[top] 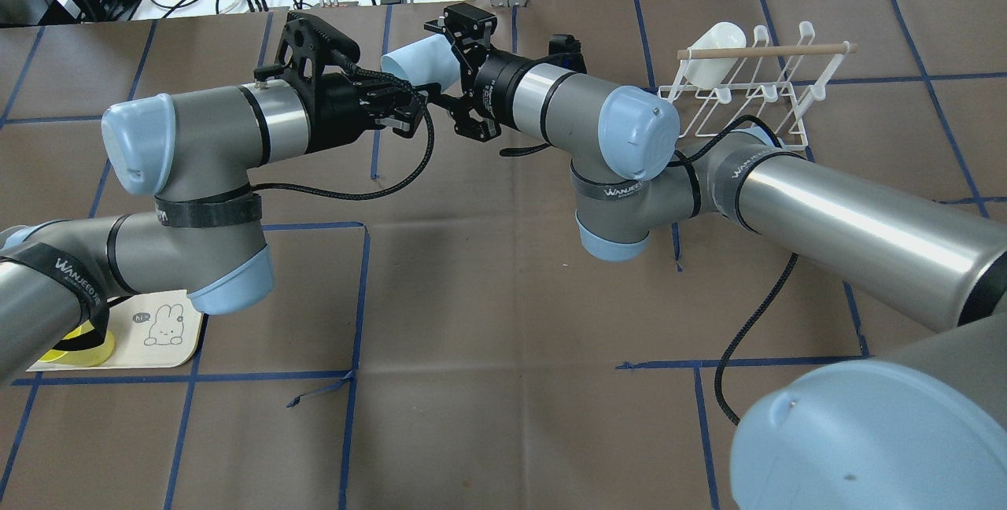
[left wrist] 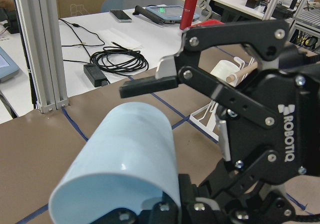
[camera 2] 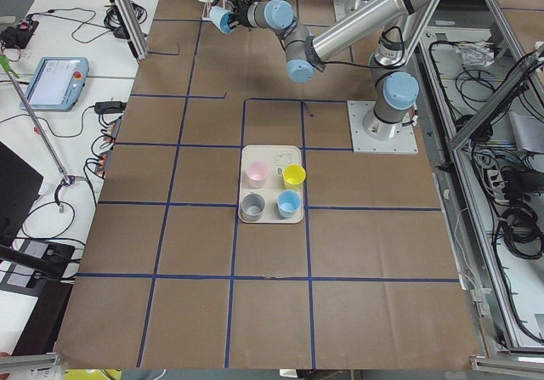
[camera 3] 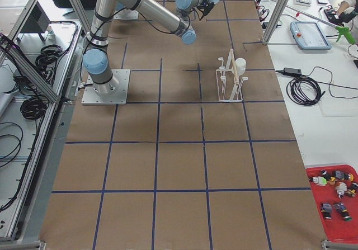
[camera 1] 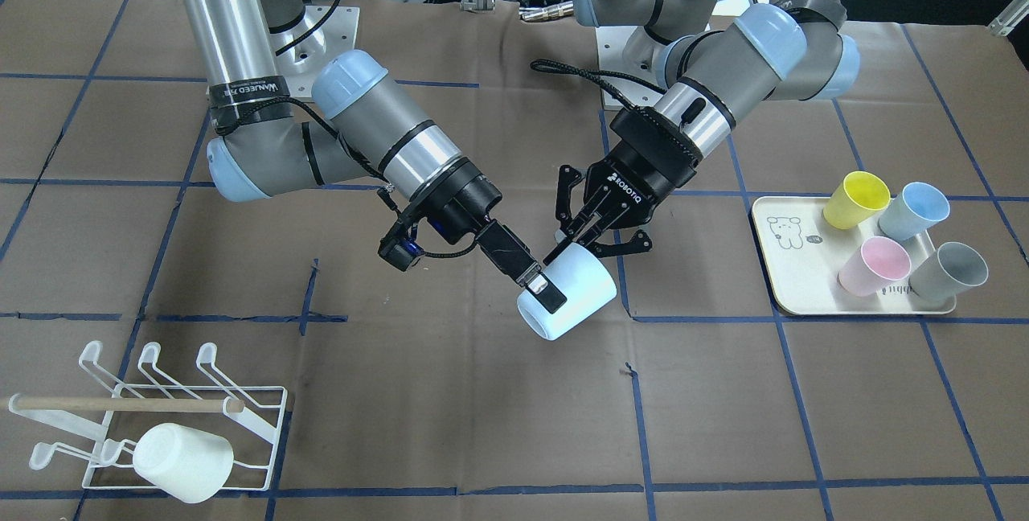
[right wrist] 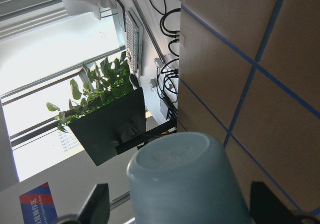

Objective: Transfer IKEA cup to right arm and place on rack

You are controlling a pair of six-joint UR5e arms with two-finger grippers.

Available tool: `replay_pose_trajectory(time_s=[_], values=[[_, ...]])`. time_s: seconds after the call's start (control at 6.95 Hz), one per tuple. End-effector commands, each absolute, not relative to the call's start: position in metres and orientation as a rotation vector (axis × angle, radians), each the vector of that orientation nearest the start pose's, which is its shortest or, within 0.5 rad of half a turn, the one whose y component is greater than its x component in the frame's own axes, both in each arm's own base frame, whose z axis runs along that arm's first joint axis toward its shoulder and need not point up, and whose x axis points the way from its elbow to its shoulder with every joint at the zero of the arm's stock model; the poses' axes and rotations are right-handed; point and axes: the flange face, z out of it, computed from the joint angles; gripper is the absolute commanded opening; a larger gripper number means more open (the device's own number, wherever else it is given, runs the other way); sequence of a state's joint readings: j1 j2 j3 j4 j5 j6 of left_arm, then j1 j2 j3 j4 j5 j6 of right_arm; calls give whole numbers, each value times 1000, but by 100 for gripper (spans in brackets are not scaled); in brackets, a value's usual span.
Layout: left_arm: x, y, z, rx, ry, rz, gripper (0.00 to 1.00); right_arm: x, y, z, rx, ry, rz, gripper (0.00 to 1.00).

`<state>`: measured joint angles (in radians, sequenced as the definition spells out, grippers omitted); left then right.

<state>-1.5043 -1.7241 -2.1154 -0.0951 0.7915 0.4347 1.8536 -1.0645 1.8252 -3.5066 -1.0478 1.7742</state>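
Observation:
The pale blue IKEA cup [camera 1: 575, 292] hangs tilted above the table's middle, between both grippers. My left gripper [camera 1: 580, 246] is shut on the cup's upper end; in the left wrist view its jaws pinch the cup [left wrist: 125, 154] near the rim. My right gripper [camera 1: 553, 296] is open and straddles the cup's body. In the right wrist view its fingers [right wrist: 97, 204] stand on either side of the cup [right wrist: 185, 179] with small gaps. The white wire rack [camera 1: 257, 424] with its wooden dowel stands near the table's front edge, by my right arm.
A white cup [camera 1: 183, 461] sits on one rack prong. A cream tray [camera 1: 792, 280] on my left side carries yellow [camera 1: 856, 199], blue [camera 1: 912, 211], pink [camera 1: 875, 265] and grey [camera 1: 949, 272] cups. Blue tape lines cross the brown table cover.

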Motion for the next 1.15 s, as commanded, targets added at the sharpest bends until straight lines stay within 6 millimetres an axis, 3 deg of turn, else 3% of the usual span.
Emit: replay_pose_trajectory(time_s=[0.0,0.14,0.58,0.86,1.01], values=[[-172,-499,348,-811,-2215,1155,0,346,-534,323,1032,1613,-218,99],[-173,-502,341,-809,-2215,1141,0,346,-534,322,1031,1615,-214,96],[-174,-502,341,-807,-2213,1139,0,348,-532,320,1011,1629,-206,60],[-174,-503,342,-807,-2214,1142,5,348,-532,321,1010,1627,-205,50],[-173,-503,342,-785,-2217,1137,79,348,-532,321,1009,1627,-203,50]])
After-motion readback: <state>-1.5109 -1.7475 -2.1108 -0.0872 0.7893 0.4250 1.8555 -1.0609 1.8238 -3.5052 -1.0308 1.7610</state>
